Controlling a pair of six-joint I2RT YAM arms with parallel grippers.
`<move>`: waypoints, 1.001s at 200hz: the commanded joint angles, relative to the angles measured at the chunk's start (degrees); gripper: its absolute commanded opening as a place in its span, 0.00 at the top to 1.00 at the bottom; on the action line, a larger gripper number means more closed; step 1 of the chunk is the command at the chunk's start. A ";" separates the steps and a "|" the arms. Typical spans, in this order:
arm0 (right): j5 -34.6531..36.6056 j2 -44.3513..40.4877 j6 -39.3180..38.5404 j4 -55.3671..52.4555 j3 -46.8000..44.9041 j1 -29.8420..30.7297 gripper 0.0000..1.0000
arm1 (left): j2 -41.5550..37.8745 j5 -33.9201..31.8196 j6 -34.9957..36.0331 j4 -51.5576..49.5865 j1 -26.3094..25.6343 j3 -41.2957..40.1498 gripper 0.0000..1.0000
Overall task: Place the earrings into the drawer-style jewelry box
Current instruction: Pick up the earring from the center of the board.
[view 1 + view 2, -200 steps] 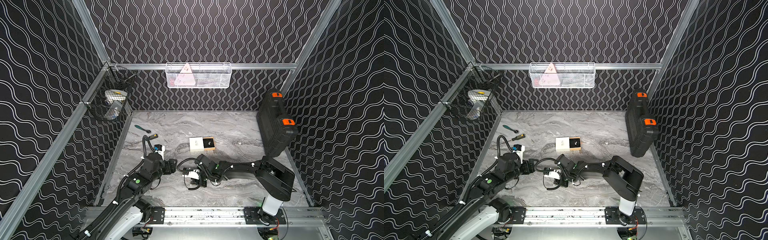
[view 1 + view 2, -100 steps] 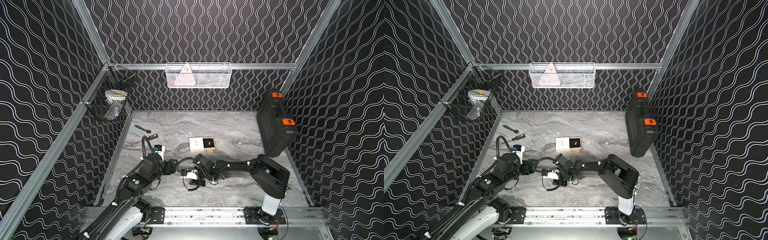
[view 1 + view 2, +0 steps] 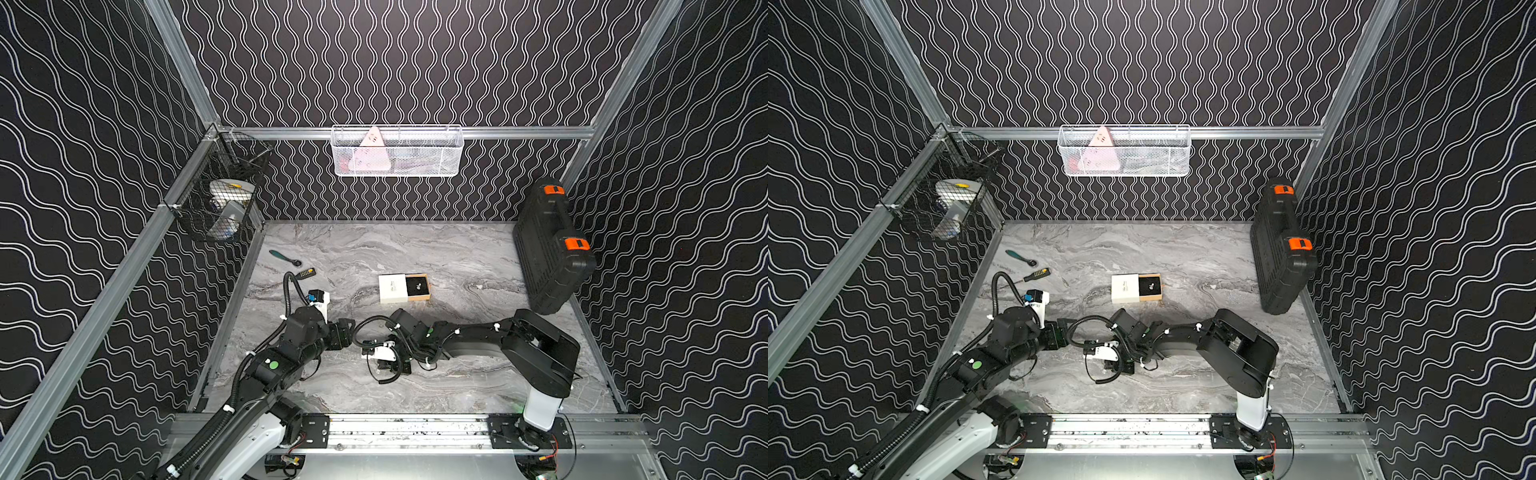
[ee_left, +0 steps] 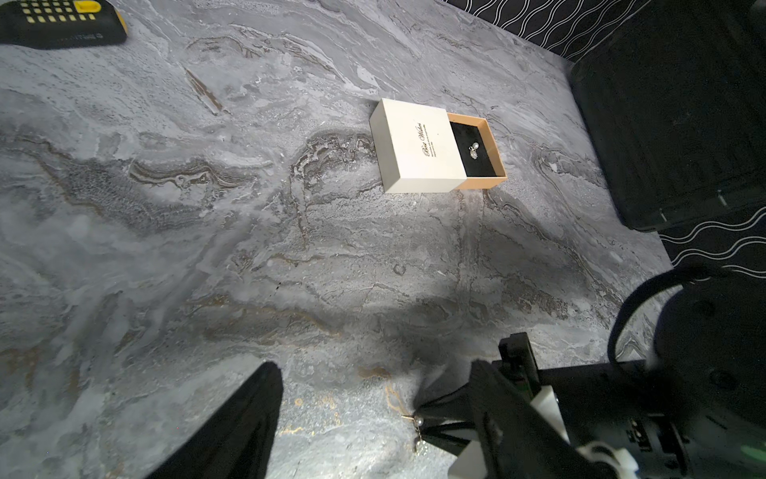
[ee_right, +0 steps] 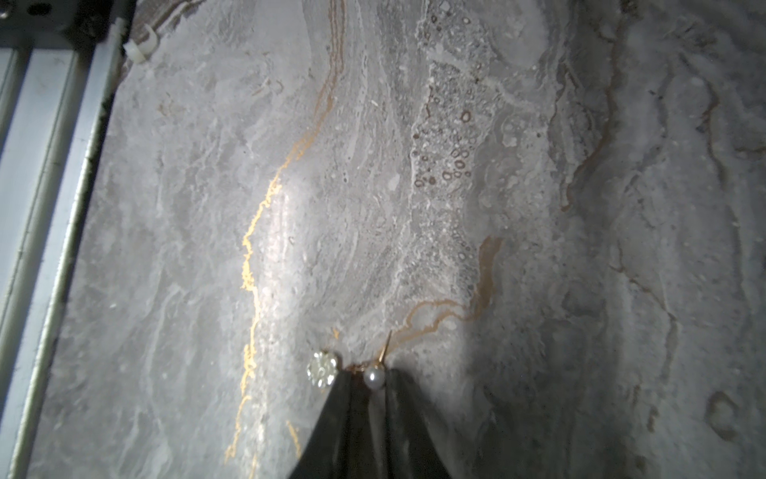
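Two pearl drop earrings (image 4: pixel 473 151) (image 5: pixel 374 378), one cream-white cardboard drawer box (image 3: pixel 392 288), one black plastic case with orange latches (image 3: pixel 548 249), two wire baskets (image 3: pixel 453 154) (image 3: pixel 195 220), two hand tools (image 3: pixel 285 257) (image 3: pixel 306 273), two black robot arms (image 3: pixel 291 361) (image 3: pixel 478 345).

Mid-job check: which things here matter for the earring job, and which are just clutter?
Job: jewelry box; earring in its tray; loose earring at the tips of the right gripper.
Lying about: black case with orange latches; teal-handled tool; black-and-yellow tool; white wire basket; black mesh basket.
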 commanded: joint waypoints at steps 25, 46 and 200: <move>1.52 -0.42 -0.68 -0.03 -1.32 0.03 0.88 | -0.53 -0.34 0.42 1.19 0.08 -0.27 0.24; 1.48 -0.79 -0.69 0.15 -1.53 0.06 0.88 | -0.25 -0.31 0.42 1.30 0.02 -0.27 0.23; 0.52 -4.17 3.24 1.62 -1.88 1.43 0.67 | 0.15 -0.01 0.59 1.83 0.08 -0.36 0.23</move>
